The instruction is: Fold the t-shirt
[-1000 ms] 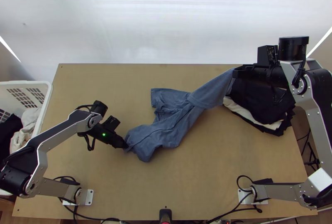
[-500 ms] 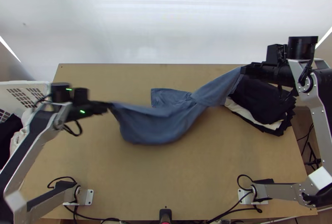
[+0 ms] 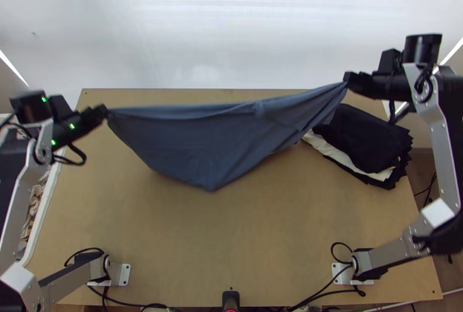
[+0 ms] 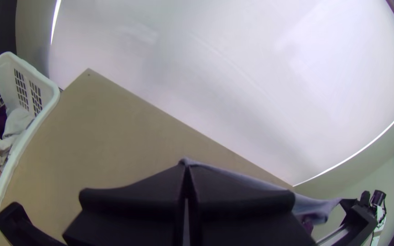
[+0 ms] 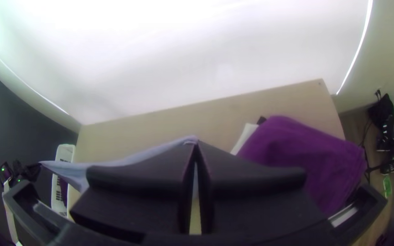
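Two ends of the blue t-shirt are clenched, one by the left hand, one by the right hand, its long axis spanning between them above the counter.

Near tabletop free — t-shirt across the middle

Left hand blurred; basket cut off by left wrist view's edge

Silver-grey links carry round black joints, black cables, green lights.
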Controlling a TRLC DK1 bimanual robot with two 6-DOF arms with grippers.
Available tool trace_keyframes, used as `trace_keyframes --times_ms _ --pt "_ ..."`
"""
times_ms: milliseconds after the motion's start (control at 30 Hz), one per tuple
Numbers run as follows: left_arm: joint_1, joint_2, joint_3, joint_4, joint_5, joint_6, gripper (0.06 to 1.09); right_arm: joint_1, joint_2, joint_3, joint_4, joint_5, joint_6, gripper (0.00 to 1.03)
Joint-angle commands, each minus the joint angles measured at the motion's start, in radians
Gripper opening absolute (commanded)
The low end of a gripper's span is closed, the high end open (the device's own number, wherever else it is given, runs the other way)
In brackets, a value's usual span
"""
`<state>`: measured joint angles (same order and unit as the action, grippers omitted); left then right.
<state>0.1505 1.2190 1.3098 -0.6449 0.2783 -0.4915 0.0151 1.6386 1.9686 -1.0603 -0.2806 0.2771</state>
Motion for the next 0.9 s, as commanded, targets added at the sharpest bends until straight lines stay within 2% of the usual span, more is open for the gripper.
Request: trace_keyframes --times_ms 0,167,267,433,600,700,867 --pt "0.014 0.134 0.302 -0.055 -0.068 -0.048 0.09 -0.009 0.178 0.351 -0.026 0.004 -0.012 0.03" --pt "0.037 0.186 0.536 -0.029 -0.08 -0.101 0.09 0.019 0.136 0.389 0.051 0.009 -0.099 0.03" --pt "0.037 0.154 0.595 -0.015 -0.08 -0.127 0.09 0.045 0.006 0.297 0.063 0.008 -0.161 0.03" --pt "0.061 0.008 0.588 0.042 -0.082 -0.154 0.09 0.088 -0.315 0.084 0.148 0.006 -0.19 0.03" --pt "0.116 -0.134 0.534 0.057 -0.08 -0.154 0.09 0.095 -0.594 0.006 0.168 0.008 -0.196 0.03" --pt "0.116 -0.245 0.448 0.096 -0.079 -0.154 0.09 0.059 -0.708 0.007 0.132 0.009 -0.202 0.03" --pt "0.116 -0.391 0.39 0.096 -0.077 -0.182 0.09 -0.018 -0.829 0.052 0.023 0.04 -0.299 0.03"
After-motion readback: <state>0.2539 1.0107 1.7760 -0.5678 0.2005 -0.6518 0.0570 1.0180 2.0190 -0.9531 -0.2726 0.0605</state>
